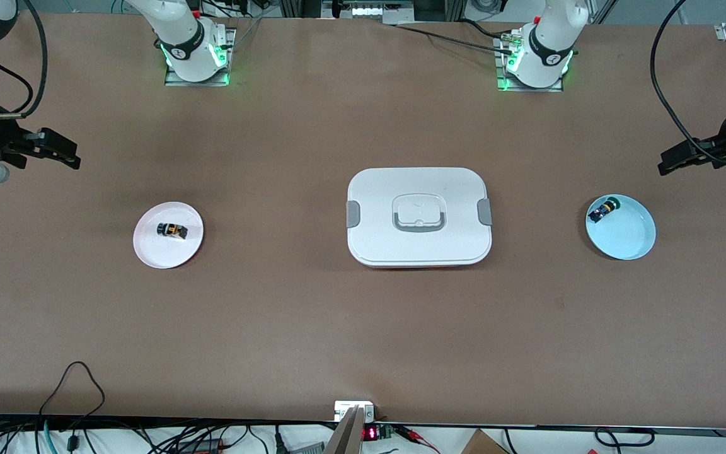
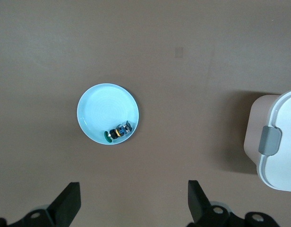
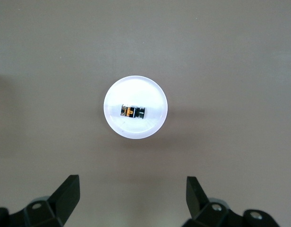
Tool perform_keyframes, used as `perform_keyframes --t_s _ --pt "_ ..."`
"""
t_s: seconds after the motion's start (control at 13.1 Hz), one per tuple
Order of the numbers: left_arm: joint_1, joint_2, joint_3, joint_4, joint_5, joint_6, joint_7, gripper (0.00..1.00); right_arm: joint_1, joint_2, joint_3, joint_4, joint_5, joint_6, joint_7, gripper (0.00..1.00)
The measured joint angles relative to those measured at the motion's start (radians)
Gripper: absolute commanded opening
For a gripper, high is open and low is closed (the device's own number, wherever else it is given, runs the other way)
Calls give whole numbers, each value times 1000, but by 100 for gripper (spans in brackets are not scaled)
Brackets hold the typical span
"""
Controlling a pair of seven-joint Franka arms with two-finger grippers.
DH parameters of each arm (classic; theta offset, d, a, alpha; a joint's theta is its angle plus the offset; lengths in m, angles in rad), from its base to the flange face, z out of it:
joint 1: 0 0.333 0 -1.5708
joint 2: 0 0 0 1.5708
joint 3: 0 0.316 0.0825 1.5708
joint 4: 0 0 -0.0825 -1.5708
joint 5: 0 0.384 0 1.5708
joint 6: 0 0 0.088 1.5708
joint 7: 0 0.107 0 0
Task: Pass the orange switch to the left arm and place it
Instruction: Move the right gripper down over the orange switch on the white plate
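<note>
Orange switch (image 1: 172, 230) lying on its side on pink plate (image 1: 149, 249), toward the right arm's end from the box (image 1: 418, 189); right gripper (image 1: 54, 150) nearer, spread and empty; left gripper (image 1: 678, 161) likewise spread, waiting

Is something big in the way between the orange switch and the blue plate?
Yes. The white box sits mid-table, right between the orange switch on its pink plate and the blue plate.

Both grippers (image 1: 76, 156) (image 1: 662, 165) aloft, fingers apart.
</note>
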Motion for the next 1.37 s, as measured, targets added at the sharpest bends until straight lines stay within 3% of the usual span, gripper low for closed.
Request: perform_keyframes --t_s 0.69,0.99,1.37 --pt "-13 13 -5 0 -44 0 0 100 0 37 2 5 0 -3 -1 100" --pt "-9 14 -4 0 -46 0 0 100 16 129 7 4 0 6 -1 100" --pt "-8 15 -4 1 -46 0 0 100 20 294 7 -1 1 111 3 100"
